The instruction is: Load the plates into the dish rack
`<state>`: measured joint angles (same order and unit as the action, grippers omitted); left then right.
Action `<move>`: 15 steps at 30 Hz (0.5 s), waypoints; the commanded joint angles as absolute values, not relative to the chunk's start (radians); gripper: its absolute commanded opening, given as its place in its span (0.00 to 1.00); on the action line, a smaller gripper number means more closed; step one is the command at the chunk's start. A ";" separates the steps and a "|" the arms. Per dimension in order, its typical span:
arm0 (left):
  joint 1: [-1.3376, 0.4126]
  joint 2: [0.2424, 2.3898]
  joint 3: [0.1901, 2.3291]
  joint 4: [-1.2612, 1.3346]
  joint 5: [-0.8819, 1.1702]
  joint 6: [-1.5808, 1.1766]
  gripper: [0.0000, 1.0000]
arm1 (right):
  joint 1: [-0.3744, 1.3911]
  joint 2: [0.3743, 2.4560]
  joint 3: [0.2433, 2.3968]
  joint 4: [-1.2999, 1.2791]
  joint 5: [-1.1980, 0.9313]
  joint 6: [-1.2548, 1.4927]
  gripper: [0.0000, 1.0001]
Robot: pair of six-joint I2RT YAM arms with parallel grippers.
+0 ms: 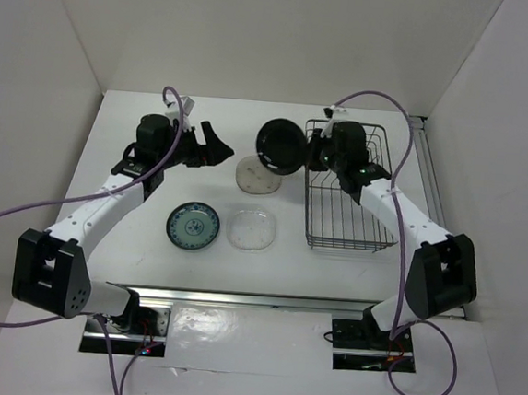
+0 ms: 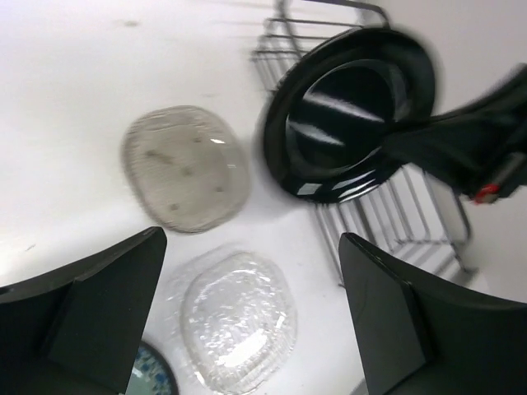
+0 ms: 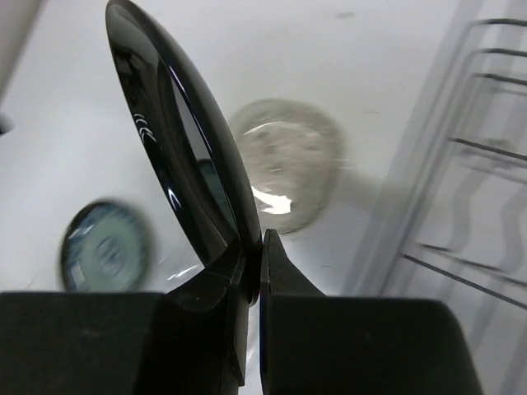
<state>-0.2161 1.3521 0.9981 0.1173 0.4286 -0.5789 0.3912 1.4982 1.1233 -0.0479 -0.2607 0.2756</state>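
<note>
The right end effector [image 3: 254, 247] is pinched tight on the rim of the shiny round black plate [image 3: 177, 140], holding it up above the white counter [image 1: 267, 272], just beside the dark wire dish rack [image 1: 347, 247]; the left end effector [image 2: 247, 317] is spread wide and empty. I think the plate could slip, because only a thin bit of smooth rim is held, or bump a rack wire and miss its slot.

White tabletop [image 1: 252, 127], plain white walls [image 1: 288, 33] on three sides, metal rail [image 1: 255, 300] along near edge, even light
</note>
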 commanded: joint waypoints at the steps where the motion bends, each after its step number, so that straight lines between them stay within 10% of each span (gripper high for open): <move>1: -0.215 1.287 1.055 -0.027 0.183 -0.595 1.00 | 0.328 1.419 1.227 -0.155 0.165 0.321 0.00; 15: -0.245 1.322 1.085 -0.121 0.071 -0.606 1.00 | 0.227 1.451 1.287 -0.305 0.508 0.348 0.00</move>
<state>-0.2398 1.3281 1.0607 -0.1219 0.1287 -0.5892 0.2195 1.4464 1.2457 -0.2905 0.4259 0.3325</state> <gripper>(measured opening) 0.999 0.075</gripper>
